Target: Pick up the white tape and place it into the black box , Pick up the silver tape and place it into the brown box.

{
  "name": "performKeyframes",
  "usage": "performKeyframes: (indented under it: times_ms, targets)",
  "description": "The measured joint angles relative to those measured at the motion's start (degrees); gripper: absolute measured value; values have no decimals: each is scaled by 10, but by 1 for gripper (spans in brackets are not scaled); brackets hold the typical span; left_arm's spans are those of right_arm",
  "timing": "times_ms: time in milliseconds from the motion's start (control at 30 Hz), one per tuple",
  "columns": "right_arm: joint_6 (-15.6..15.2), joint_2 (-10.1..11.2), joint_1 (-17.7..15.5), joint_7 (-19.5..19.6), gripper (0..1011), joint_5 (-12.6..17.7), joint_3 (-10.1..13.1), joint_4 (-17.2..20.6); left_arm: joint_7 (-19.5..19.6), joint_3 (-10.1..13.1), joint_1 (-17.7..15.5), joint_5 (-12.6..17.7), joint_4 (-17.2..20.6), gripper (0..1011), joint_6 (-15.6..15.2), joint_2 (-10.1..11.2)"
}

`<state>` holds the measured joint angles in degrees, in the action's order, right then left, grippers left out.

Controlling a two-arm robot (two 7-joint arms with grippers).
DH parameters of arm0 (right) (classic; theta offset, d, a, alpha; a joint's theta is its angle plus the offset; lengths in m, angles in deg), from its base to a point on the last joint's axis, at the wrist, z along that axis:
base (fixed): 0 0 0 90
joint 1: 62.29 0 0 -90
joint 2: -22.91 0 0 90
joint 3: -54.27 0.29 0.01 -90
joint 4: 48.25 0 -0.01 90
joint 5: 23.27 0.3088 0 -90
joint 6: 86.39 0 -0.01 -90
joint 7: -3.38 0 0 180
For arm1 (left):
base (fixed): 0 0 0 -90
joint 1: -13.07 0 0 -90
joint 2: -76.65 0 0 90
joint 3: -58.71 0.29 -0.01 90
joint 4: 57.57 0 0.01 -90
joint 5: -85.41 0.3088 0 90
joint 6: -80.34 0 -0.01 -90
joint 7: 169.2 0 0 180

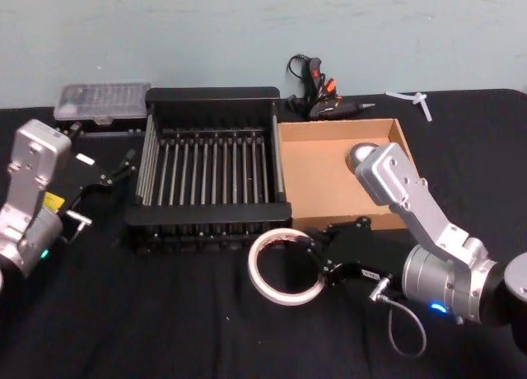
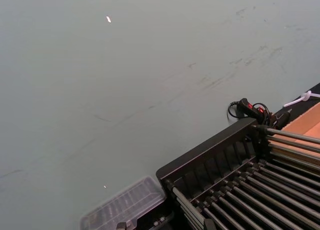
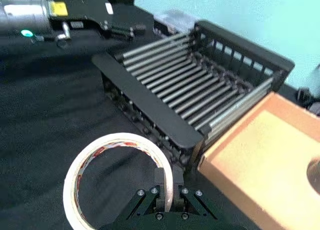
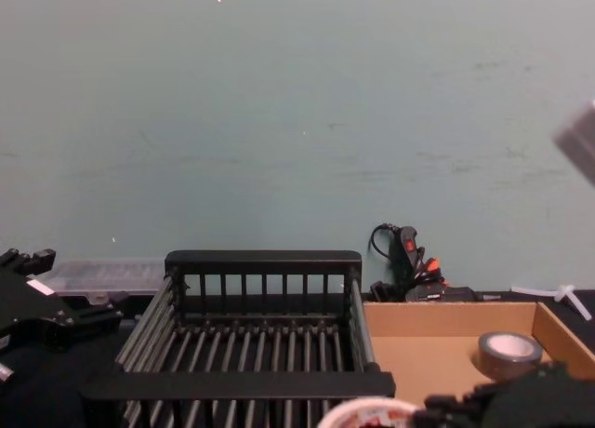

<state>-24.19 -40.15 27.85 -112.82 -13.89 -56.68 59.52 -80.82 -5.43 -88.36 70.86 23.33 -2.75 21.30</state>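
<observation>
The left gripper (image 1: pixel 128 161) is held above the black cloth-covered table (image 1: pixel 165 329), just left of the black box (image 1: pixel 210 169); its fingers are seen wide apart with nothing between them. Behind it, a clear plastic case (image 1: pixel 103 101) lies against the wall. To the right of that gripper, the black box stands with nothing on its barred floor. In front of the box's near right corner, the white tape (image 1: pixel 284 266) is gripped by the right gripper (image 1: pixel 317 253), whose fingers are clamped across the ring's right wall, one inside the ring and one outside. The brown box (image 1: pixel 317 173) sits just behind the right gripper, touching the black box's right side. The silver tape (image 4: pixel 507 354) lies flat inside the brown box, in its right part. A glue gun (image 1: pixel 321 95) rests behind the brown box.
</observation>
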Motion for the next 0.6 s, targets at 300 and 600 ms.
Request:
performKeyframes:
  times_ms: [300, 600]
  targets:
    - [35, 4, 19, 12, 98, 7, 2, 4, 0, 0, 0, 0, 0, 1001, 0, 0]
    - [56, -15, 73, 34, 98, -6, -13, -40, 0, 0, 0, 0, 0, 1001, 0, 0]
